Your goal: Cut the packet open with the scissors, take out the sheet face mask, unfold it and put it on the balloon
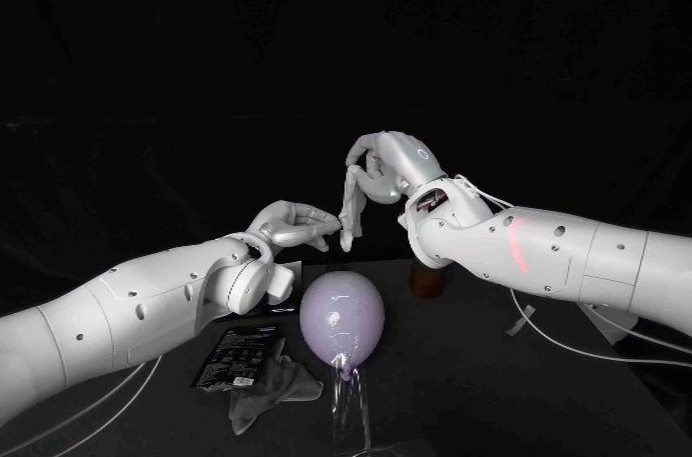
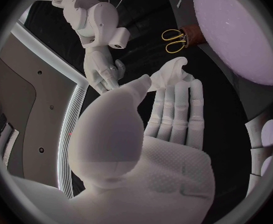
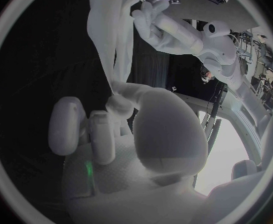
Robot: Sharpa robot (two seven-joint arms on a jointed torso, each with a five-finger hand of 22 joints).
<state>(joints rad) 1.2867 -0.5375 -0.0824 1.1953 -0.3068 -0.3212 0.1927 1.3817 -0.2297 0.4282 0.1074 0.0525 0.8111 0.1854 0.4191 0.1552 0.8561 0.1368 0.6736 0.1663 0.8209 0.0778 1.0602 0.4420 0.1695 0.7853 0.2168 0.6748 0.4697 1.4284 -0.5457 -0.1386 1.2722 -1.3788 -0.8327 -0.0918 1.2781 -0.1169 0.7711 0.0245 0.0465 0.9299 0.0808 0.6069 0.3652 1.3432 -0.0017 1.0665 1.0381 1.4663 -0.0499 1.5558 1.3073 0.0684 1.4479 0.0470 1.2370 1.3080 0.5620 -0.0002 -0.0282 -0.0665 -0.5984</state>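
Only R hand point(image 1: 389, 162) pinches mask point(image 1: 351, 202); scissors point(image 2: 174, 40) in cup point(image 2: 196, 35).

From my seat the head view is dim: the black backdrop point(image 1: 173, 67) and black table point(image 1: 490, 387) swallow detail, while the white arms point(image 1: 130, 312) catch the light and stand out. I see glare streaking the balloon point(image 1: 342, 315). Both wrist views bow straight edges toward their dark rims.

Your head camera looks down on the black table point(image 1: 476, 377) from mid range. Your wrist cameras sit close behind the silver left hand point(image 2: 174, 109) and silver right hand point(image 3: 105, 129), facing each other. All three views share the pale limp sheet mask point(image 1: 351, 199).
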